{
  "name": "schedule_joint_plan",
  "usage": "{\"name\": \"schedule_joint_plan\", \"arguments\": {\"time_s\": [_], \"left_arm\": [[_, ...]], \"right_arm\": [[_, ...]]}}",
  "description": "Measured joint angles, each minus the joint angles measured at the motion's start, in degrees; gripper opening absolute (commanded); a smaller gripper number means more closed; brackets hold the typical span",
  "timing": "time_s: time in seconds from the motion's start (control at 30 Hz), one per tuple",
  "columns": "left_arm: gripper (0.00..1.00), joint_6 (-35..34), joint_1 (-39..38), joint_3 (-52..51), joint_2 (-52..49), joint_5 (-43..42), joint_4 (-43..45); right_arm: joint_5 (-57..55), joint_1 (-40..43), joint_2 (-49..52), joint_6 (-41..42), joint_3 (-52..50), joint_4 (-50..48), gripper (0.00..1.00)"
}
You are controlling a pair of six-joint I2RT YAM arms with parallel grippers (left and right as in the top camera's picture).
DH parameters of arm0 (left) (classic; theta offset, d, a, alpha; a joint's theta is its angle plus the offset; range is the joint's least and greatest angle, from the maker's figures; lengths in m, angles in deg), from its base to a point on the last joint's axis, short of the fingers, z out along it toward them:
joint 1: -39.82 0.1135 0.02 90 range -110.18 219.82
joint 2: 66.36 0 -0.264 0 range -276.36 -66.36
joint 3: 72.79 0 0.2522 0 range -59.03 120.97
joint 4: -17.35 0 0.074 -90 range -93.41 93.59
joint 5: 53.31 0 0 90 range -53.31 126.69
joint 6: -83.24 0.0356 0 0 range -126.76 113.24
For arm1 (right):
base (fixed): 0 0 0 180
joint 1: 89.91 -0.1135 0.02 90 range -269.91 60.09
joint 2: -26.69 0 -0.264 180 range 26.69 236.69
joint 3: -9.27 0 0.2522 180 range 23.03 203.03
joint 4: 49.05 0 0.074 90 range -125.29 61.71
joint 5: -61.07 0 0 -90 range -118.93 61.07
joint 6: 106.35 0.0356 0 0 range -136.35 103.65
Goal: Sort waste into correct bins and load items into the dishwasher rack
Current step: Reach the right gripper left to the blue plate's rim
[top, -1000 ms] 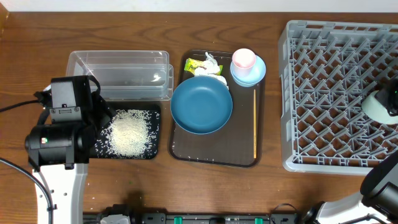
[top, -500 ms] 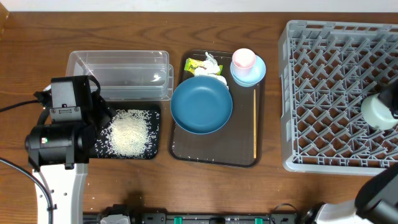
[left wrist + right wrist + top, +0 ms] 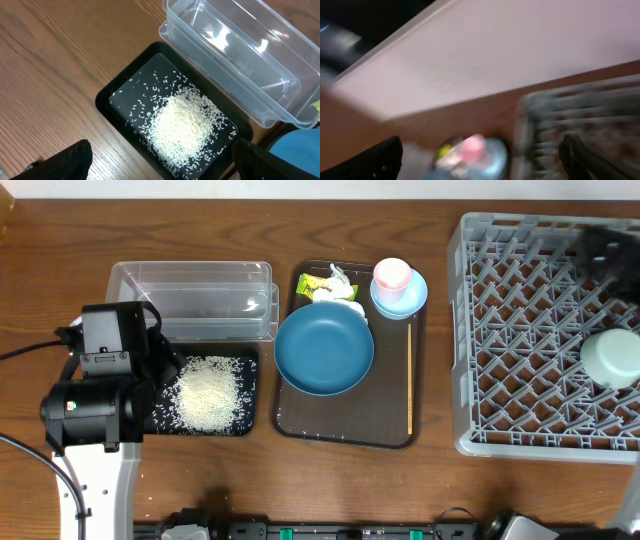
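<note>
Blur smeared the right gripper [image 3: 480, 157], jaws spread empty, pink cup [image 3: 472, 146] faint ahead; left gripper [image 3: 160, 162] hung released above rice [image 3: 182, 125], mostly cropped.

The wooden table [image 3: 300, 480] is carrying 4 things directly: a clear plastic tub [image 3: 190, 268] sitting just beside a shallow black tray [image 3: 253, 395] at the left, a dark brown serving tray [image 3: 340, 418] mid-table, and a grey dishwasher rack [image 3: 520, 330] at the right.
</note>
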Motion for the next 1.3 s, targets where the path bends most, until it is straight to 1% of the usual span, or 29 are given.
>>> {"name": "schedule_joint_plan", "arguments": {"time_s": [0.1, 0.2, 0.4, 0.53, 0.67, 0.7, 0.77, 0.8, 0.87, 0.93, 1.0, 1.2, 1.3], "left_arm": [[0.91, 0.00, 0.00, 0.00, 0.00, 0.00, 0.00], [0.91, 0.00, 0.00, 0.00, 0.00, 0.00, 0.04], [0.91, 0.00, 0.00, 0.00, 0.00, -0.02, 0.00], [0.91, -0.02, 0.00, 0.00, 0.00, 0.00, 0.00], [0.91, 0.00, 0.00, 0.00, 0.00, 0.00, -0.02], [0.91, 0.00, 0.00, 0.00, 0.00, -0.02, -0.02], [0.91, -0.02, 0.00, 0.00, 0.00, 0.00, 0.00], [0.91, 0.00, 0.00, 0.00, 0.00, 0.00, -0.02], [0.91, 0.00, 0.00, 0.00, 0.00, 0.00, 0.00], [0.91, 0.00, 0.00, 0.00, 0.00, 0.00, 0.00], [0.91, 0.00, 0.00, 0.00, 0.00, 0.00, 0.00], [0.91, 0.00, 0.00, 0.00, 0.00, -0.02, -0.04], [0.91, 0.00, 0.00, 0.00, 0.00, 0.00, 0.00]], "right_arm": [[1.03, -8.09, 0.28, -1.92, -0.02, 3.91, 0.99], [-6.34, -18.56, 0.48, -4.31, -0.07, 8.15, 0.99], [-34.51, -43.95, 3.23, -6.38, -0.07, 11.45, 0.99], [-46.01, -55.63, 7.45, -6.80, -0.07, 11.43, 0.99], [-50.60, -61.77, 12.04, -5.99, -0.07, 11.23, 0.99], [-50.80, -62.69, 13.09, -5.90, -0.07, 10.88, 0.97], [-49.75, -64.48, 15.32, -6.58, -0.07, 9.38, 0.89], [-48.83, -65.33, 16.41, -7.28, -0.07, 8.57, 0.88], [-46.75, -66.93, 18.40, -8.66, -0.07, 7.54, 0.89], [-45.18, -68.65, 20.44, -10.12, -0.07, 7.21, 0.93], [-44.00, -70.47, 22.58, -11.69, -0.07, 7.13, 0.93], [-43.43, -76.02, 29.51, -15.96, -0.07, 7.37, 0.77], [-45.64, -77.35, 31.54, -17.29, -0.07, 7.80, 0.66]]}}
